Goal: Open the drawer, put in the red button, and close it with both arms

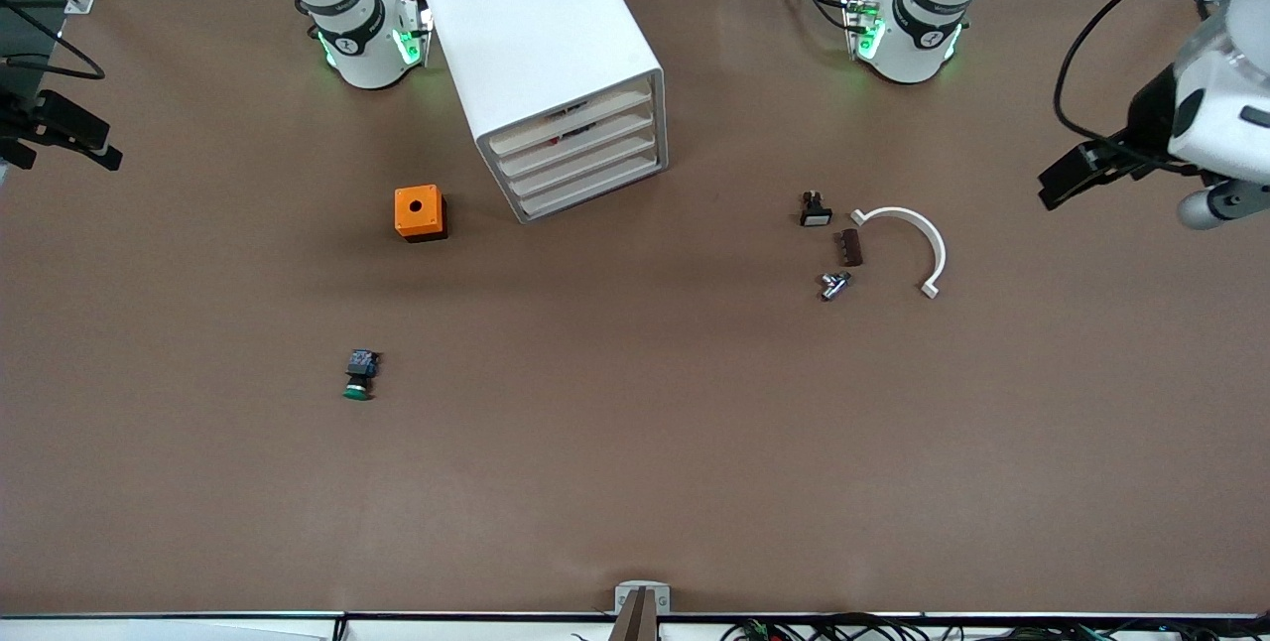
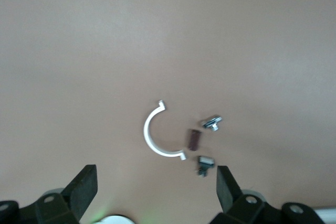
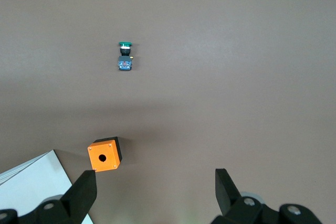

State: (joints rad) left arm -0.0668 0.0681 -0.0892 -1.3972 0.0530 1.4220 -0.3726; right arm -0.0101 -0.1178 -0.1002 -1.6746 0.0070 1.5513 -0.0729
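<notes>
My two arms are glossy white with black joint rings; green lights glow at both bases; black cables trail off the left arm; fingers matte black

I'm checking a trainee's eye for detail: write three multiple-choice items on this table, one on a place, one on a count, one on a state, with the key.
1. Where is the orange box?
A. Beside the cabinet, toward the right arm's end of the table
B. Inside a drawer
C. Touching the white curved piece

2. How many drawer fronts does the cabinet show?
A. Two
B. Four
C. Six

3. How do the left gripper and the right gripper stand?
A. Both shut on buttons
B. One open, one shut
C. Both open and holding nothing

Key: 1 A, the box sits on the table beside the cabinet's front corner. 2 B, four pale fronts stack on its face. 3 C, each wrist view shows spread fingers with bare table between them.
</notes>
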